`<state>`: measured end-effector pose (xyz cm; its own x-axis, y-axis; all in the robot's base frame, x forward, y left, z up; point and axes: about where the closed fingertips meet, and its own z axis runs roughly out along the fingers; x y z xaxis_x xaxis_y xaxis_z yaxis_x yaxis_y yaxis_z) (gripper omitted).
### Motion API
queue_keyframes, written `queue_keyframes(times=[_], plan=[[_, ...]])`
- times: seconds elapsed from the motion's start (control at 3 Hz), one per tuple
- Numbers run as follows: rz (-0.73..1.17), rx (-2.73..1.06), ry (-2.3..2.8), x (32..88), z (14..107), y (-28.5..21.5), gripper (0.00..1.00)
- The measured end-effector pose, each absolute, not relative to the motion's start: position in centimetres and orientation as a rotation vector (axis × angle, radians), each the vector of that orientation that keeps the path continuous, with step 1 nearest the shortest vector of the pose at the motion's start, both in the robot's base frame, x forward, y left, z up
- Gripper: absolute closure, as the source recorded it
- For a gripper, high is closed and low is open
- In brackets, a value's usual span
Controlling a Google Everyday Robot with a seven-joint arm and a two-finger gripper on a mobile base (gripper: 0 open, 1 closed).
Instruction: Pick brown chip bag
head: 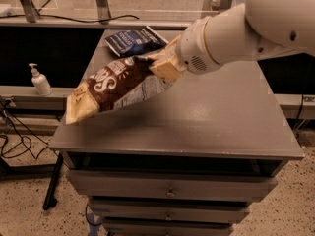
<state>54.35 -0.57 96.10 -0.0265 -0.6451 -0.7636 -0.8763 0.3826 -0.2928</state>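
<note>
Grey drawer cabinet [221, 122] on speckled floor [24, 215], pump bottle [40, 80] on ledge [19, 93], cables [11, 139] at left.

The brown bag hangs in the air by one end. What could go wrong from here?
1. The gripper pinches only the upper end of the brown chip bag; the long free end sags, so it may slip out.
2. The dark blue bag lies just behind the gripper; a swing might brush it.

Arm [275, 18] enters from upper right, white forearm angled down-left. Gripper [158, 65] sits at upper centre, pointing left. Fingers [170, 72] clamped on one end of the bag [113, 85], holding it in the air
</note>
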Motion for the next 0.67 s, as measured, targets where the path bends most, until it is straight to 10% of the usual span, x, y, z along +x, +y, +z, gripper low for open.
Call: queue_keyframes(times=[0.67], plan=[[0.338,-1.232,1.768,53.66,100.66,-1.24,1.0]])
